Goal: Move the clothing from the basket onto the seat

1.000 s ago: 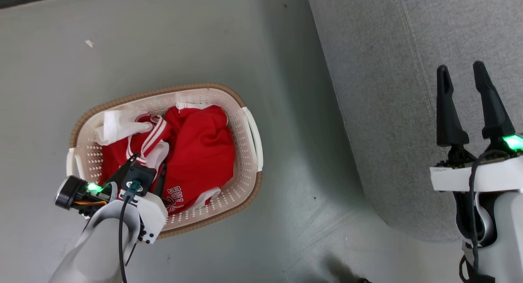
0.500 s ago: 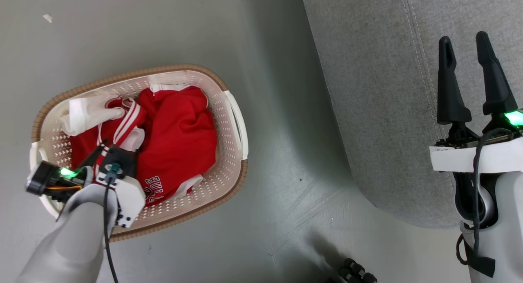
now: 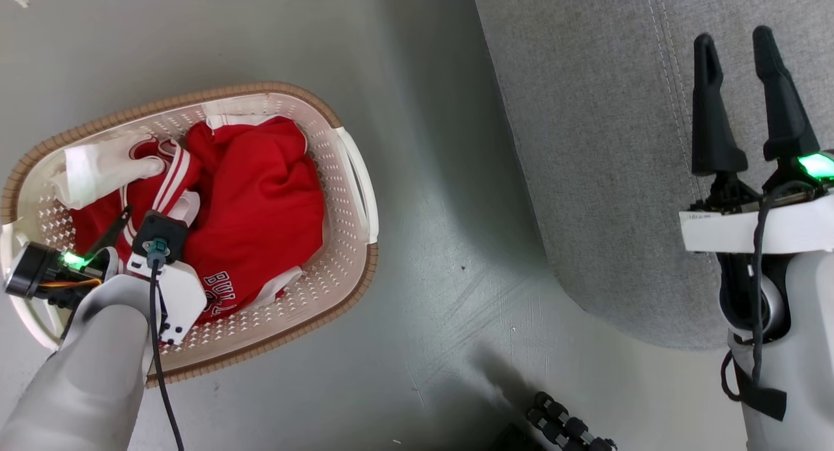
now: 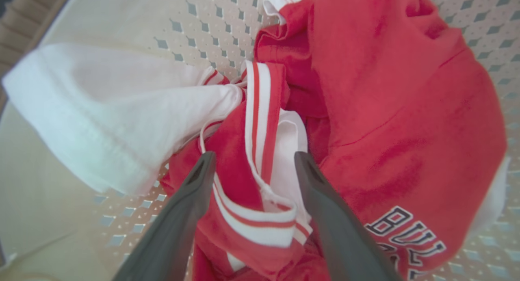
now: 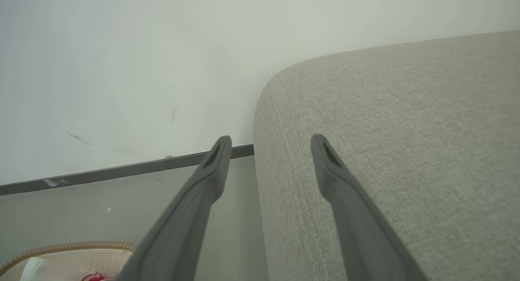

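Straddling a white-striped fold of the red clothing (image 3: 260, 197) heaped in the basket (image 3: 260, 90) on the floor (image 3: 423, 177), the left gripper (image 4: 254, 159) has its fingers spread and grips nothing, while the right gripper (image 3: 733, 37), likewise spread and empty, hovers over the grey seat (image 3: 586, 145), well apart from the basket.

The head camera looks steeply down: the cream perforated plastic basket with brown woven-look rim (image 3: 355, 177) lies around the left end effector (image 4: 255, 156), the large grey woven-fabric seat cushion (image 3: 586, 145) beneath the right end effector (image 3: 732, 37). The left wrist camera peers along its fingers (image 4: 183, 216), very close on the red-and-white fabric clothing (image 4: 386, 110), sharing the basket's inside with the head view. The right wrist camera looks past its own fingers toward a pale wall (image 5: 122, 49), seat to their right, basket rim low to their left.
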Controlling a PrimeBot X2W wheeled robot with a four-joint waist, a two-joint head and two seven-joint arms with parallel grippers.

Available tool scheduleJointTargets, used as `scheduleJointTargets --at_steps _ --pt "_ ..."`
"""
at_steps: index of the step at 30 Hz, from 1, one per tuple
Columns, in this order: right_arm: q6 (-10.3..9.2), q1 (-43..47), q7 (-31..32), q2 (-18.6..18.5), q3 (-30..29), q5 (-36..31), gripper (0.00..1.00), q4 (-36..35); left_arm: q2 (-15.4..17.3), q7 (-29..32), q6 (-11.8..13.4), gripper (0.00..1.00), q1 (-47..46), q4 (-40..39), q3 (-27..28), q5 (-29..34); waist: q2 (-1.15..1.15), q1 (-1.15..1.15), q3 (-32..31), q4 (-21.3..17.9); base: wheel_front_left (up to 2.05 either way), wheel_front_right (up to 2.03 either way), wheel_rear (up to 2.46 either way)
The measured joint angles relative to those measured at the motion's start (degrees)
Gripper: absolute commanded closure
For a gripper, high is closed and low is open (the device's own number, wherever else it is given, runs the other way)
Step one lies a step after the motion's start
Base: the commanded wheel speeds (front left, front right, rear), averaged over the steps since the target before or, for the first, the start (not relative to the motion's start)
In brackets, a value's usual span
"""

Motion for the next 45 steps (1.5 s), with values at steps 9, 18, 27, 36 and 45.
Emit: scheduleJointTargets --at_steps 9,18,27,36,45 --pt "0.0 -1.7 -0.2 0.0 0.4 0.8 0.0 0.5 1.4 2.5 1.2 1.0 -2.0 2.2 -1.5 2.8 0.0 0.0 1.7 -1.0 0.0 0.0 0.0" --pt "0.0 -3.2 -0.2 0.0 -0.2 1.3 0.0 1.3 -0.1 0.5 1.1 1.0 -3.0 1.4 -1.4 2.0 0.0 0.0 2.0 -1.2 0.0 0.0 0.0" --pt "0.0 -3.9 -0.2 0.0 -0.3 0.7 0.0 2.7 -1.2 -5.0 0.7 1.0 -3.0 -2.3 -0.7 0.1 0.0 0.0 0.9 -0.1 0.0 0.0 0.0" --pt "0.0 -3.8 -0.2 0.0 -0.9 -1.4 0.0 4.5 -2.1 -7.8 0.8 1.0 -0.4 -7.6 0.0 -1.0 0.0 0.0 -1.0 1.6 0.0 0.0 0.0" --pt "0.0 -3.7 -0.2 -0.1 -2.2 -4.4 0.0 6.0 -2.8 -8.3 1.8 1.0 3.6 -16.5 0.8 -2.0 0.0 0.0 -4.2 4.0 0.0 0.0 0.0"
